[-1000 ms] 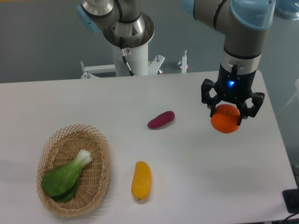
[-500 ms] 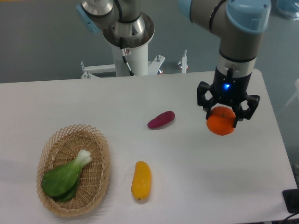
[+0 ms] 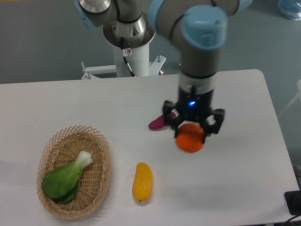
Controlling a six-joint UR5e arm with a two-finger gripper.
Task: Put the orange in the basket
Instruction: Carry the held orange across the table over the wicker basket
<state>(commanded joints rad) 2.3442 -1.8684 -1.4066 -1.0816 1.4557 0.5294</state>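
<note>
My gripper (image 3: 191, 134) is shut on the round bright orange (image 3: 190, 140) and holds it above the middle of the white table. The oval woven wicker basket (image 3: 98, 146) sits at the front left of the table, well to the left of the gripper. A green bok choy (image 3: 66, 179) lies inside the basket.
A purple sweet potato (image 3: 157, 123) lies just left of the gripper, partly behind its finger. A yellow-orange mango-like fruit (image 3: 142, 182) lies between the basket and the gripper, near the front. The arm's base pedestal (image 3: 131, 52) stands behind the table.
My gripper has carried the orange to the left and slightly forward, from the right side of the table to near the sweet potato. The other objects have not moved.
</note>
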